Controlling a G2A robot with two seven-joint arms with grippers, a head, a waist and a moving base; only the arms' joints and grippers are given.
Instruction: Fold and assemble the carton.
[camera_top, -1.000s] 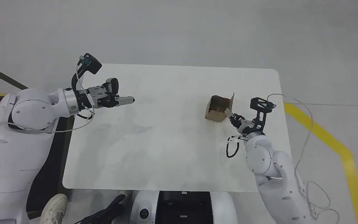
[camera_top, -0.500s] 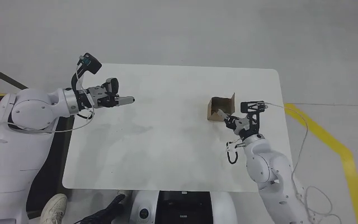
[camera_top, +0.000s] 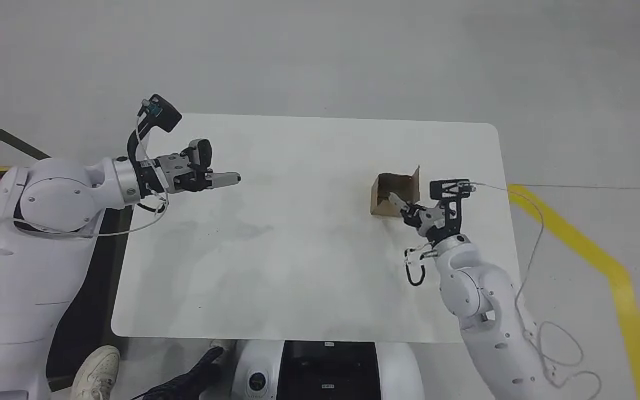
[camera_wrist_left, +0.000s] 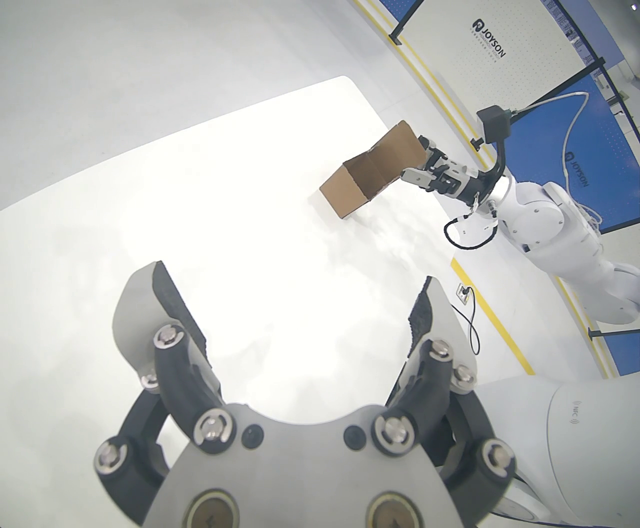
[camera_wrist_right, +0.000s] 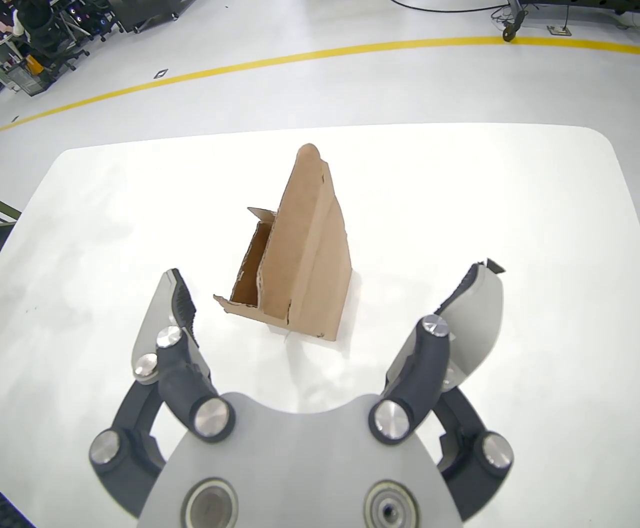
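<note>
The carton (camera_top: 393, 192) is a brown cardboard box, partly erected, standing on the white table (camera_top: 300, 270) in its right half and closer to the far edge than to the robot. In the left wrist view the carton (camera_wrist_left: 367, 175) rests on the table (camera_wrist_left: 200, 210) with one end open, the inner walls visible, and one long flap raised at a tilt toward the right arm. In the right wrist view the carton (camera_wrist_right: 300, 260) shows this tall flap as a narrowing panel with a rounded top, and short side flaps project at the open end. The right gripper (camera_top: 408, 210) is positioned just beside the carton on the side nearer the right table edge. Its fingers are spread wide and hold nothing. In the right wrist view the right gripper (camera_wrist_right: 327, 277) faces the carton squarely, with the box ahead of the two fingertips above the table (camera_wrist_right: 100, 200). In the left wrist view the right gripper (camera_wrist_left: 419, 161) sits at the outer end of the raised flap; whether a finger contacts the cardboard cannot be determined. The left gripper (camera_top: 225, 179) is held above the left part of the table, well apart from the carton. The left gripper (camera_wrist_left: 292, 277) is wide open, with nothing between its ribbed pads. A yellow floor line (camera_top: 570, 240) runs past the right side of the table.
</note>
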